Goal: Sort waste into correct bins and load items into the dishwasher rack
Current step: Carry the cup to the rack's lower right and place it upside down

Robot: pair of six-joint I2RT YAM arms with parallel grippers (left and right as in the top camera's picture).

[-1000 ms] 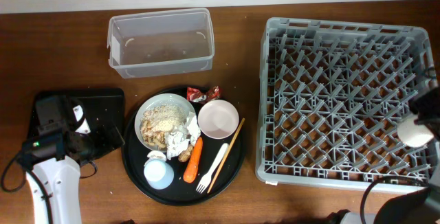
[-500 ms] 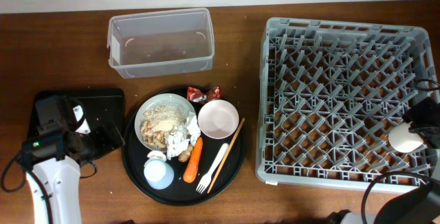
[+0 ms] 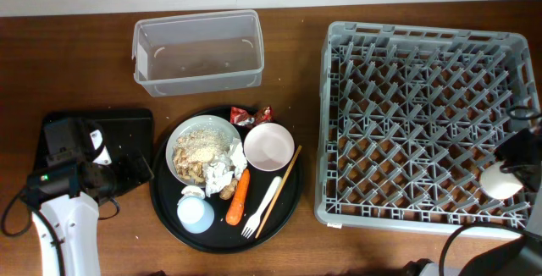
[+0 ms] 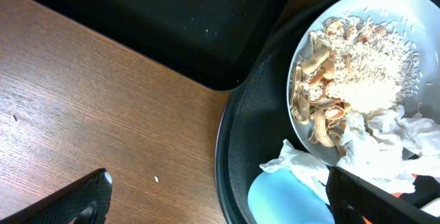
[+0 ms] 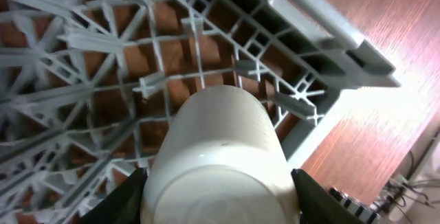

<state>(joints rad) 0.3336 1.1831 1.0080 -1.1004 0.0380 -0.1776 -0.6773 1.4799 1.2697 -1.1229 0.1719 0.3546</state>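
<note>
My right gripper [image 5: 220, 200] is shut on the white cup [image 5: 220, 148], its base facing the wrist camera. In the overhead view the white cup [image 3: 500, 183] hangs over the near right corner of the grey dishwasher rack [image 3: 423, 115]. My left gripper [image 4: 227, 207] stands open at the left rim of the round tray, beside the pale blue cup [image 4: 285, 200]. The plate [image 3: 201, 149] carries rice scraps and tissue [image 3: 222, 173]. Close by lie the wrapper [image 3: 251, 116], bowl [image 3: 269, 146], carrot [image 3: 239, 198], fork [image 3: 261, 208] and chopstick [image 3: 279, 190].
The clear tub [image 3: 197, 52] stands at the back left. The shallow black tray [image 3: 127, 128] sits partly under my left arm. The round black tray [image 3: 165, 200] holds the dishes and waste. The rack's upright pegs fill the right side.
My right gripper has carried the white cup toward the near edge, lower over the rack's near right corner. The left arm has stayed still.
</note>
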